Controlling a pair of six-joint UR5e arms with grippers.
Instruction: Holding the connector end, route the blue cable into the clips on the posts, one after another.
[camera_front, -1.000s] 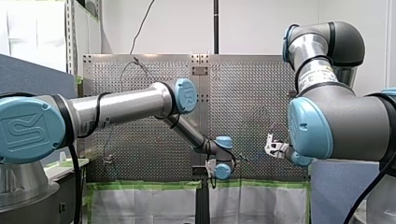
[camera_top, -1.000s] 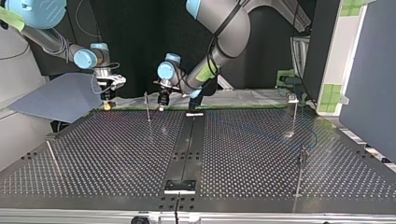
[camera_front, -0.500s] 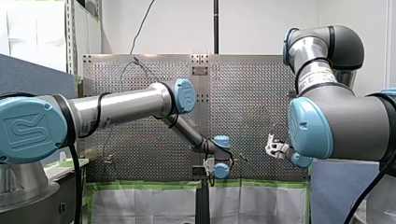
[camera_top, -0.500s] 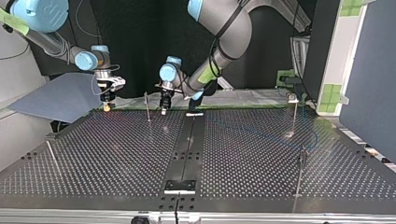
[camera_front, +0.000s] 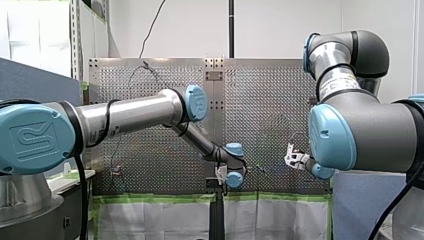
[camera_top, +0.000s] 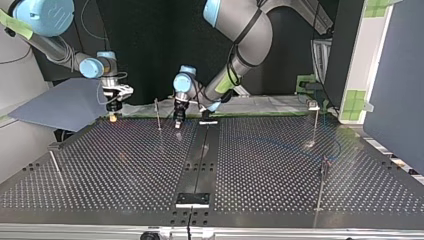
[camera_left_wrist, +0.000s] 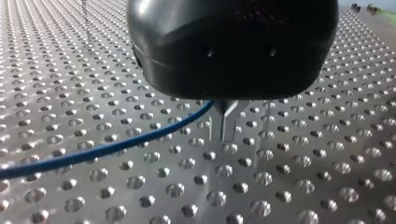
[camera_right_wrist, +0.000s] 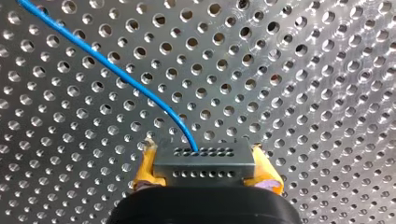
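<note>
My right gripper is clamped on the grey connector. Its yellow pads press on both sides of it. The blue cable comes out of the front of the connector and runs away over the table, which is full of little holes. In the top view this gripper hangs at the upper left of the frame, just over the far edge of the table.

My left gripper has two thin metal fingers squeezed close together. The blue cable runs in between them, so this gripper is pinching the cable. From the fingers the cable goes off to one side, low over the holes.

In the top view my left gripper is near the middle of the far edge, pointing down, with its tip close to the table. A thin post stands just to its left. Two more posts stand well apart from it, one at the right and one at the lower right
</note>
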